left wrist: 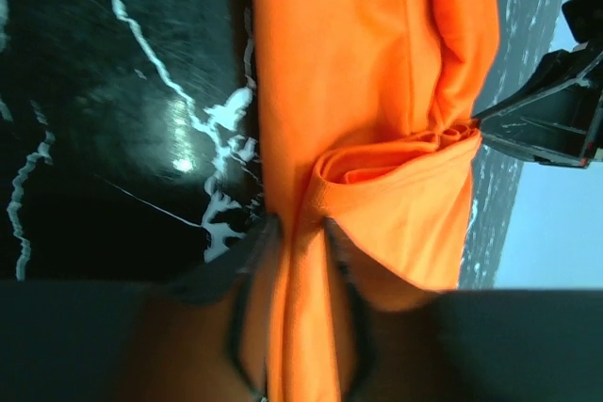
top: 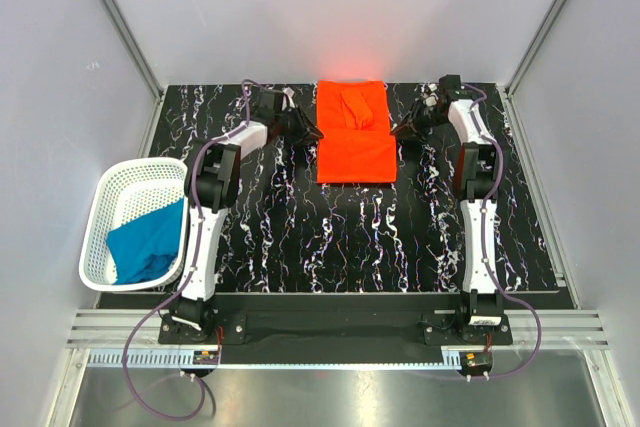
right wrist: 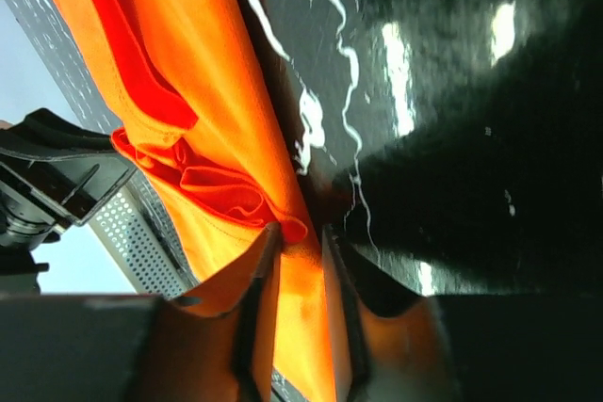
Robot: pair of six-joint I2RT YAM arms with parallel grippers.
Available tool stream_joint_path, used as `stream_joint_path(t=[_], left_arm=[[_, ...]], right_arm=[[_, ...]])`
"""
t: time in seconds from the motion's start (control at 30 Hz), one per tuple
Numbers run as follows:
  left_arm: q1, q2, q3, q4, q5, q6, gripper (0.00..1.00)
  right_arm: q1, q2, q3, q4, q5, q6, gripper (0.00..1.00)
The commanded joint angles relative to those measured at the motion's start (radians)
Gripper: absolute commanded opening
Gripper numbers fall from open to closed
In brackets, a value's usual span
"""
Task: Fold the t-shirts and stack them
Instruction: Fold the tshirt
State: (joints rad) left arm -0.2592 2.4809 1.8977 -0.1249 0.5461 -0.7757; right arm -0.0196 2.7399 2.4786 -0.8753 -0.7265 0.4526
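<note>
The orange-red t-shirt [top: 355, 142] lies at the far middle of the black marbled tabletop [top: 350, 237]. It is folded into a narrow upright rectangle, with a raised ridge of cloth on its far half, perhaps a tucked-in sleeve, though the overhead view is too small to be sure.

The left pincer [top: 308, 130] sits at the shirt's left edge. In the left wrist view its two fingers [left wrist: 247, 327] are slightly apart around a fold of orange cloth that runs up between them. The right pincer [top: 405, 129] sits at the shirt's right edge, opposite the left one. In the right wrist view it is likewise slightly open around the shirt's edge, with cloth between the fingers [right wrist: 259, 308].

The teal t-shirt [top: 148, 245] lies crumpled in the white mesh basket [top: 105, 197] at the near left, well apart from both arms, and part of it lies against the basket's right side.
</note>
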Motion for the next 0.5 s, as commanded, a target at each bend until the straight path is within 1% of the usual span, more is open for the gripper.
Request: stream_joint_path(t=[0.0, 0.07, 0.1, 0.17, 0.23, 0.27, 0.3, 0.33, 0.37, 0.4, 0.43, 0.47], left_arm=[[0.023, 0.018, -0.003, 0.048, -0.04, -0.03, 0.25], [0.029, 0.013, -0.012, 0.053, -0.047, -0.031, 0.22], [0.038, 0.01, -0.014, 0.053, -0.048, -0.03, 0.15], [0.047, 0.004, -0.017, 0.054, -0.049, -0.03, 0.09], [0.06, 0.003, -0.02, 0.054, -0.049, -0.028, 0.0], [0.061, 0.001, -0.022, 0.054, -0.048, -0.027, 0.0], [0.066, 0.003, -0.02, 0.05, -0.041, -0.027, 0.0], [0.067, 0.004, -0.02, 0.05, -0.034, -0.028, 0.04], [0.069, 0.007, -0.017, 0.048, -0.011, -0.037, 0.11], [0.069, 0.006, -0.017, 0.047, -0.002, -0.04, 0.24], [0.067, -0.003, -0.022, 0.047, 0.008, -0.042, 0.39], [0.069, -0.013, -0.026, 0.045, 0.026, -0.039, 0.45]], right_arm=[[0.014, 0.027, 0.074, 0.032, -0.014, 0.02, 0.27], [0.014, 0.033, 0.083, 0.05, -0.011, 0.041, 0.22], [0.014, 0.037, 0.086, 0.059, -0.013, 0.053, 0.21], [0.014, 0.041, 0.089, 0.082, -0.016, 0.083, 0.2], [0.014, 0.046, 0.095, 0.093, -0.017, 0.106, 0.2], [0.014, 0.044, 0.095, 0.104, -0.019, 0.11, 0.2], [0.014, 0.046, 0.098, 0.107, -0.014, 0.115, 0.24], [0.014, 0.046, 0.101, 0.107, -0.014, 0.123, 0.31], [0.014, 0.047, 0.105, 0.105, -0.017, 0.126, 0.36], [0.014, 0.046, 0.106, 0.104, -0.019, 0.127, 0.4], [0.014, 0.04, 0.105, 0.104, -0.017, 0.133, 0.42], [0.014, 0.024, 0.097, 0.102, -0.011, 0.136, 0.44]])
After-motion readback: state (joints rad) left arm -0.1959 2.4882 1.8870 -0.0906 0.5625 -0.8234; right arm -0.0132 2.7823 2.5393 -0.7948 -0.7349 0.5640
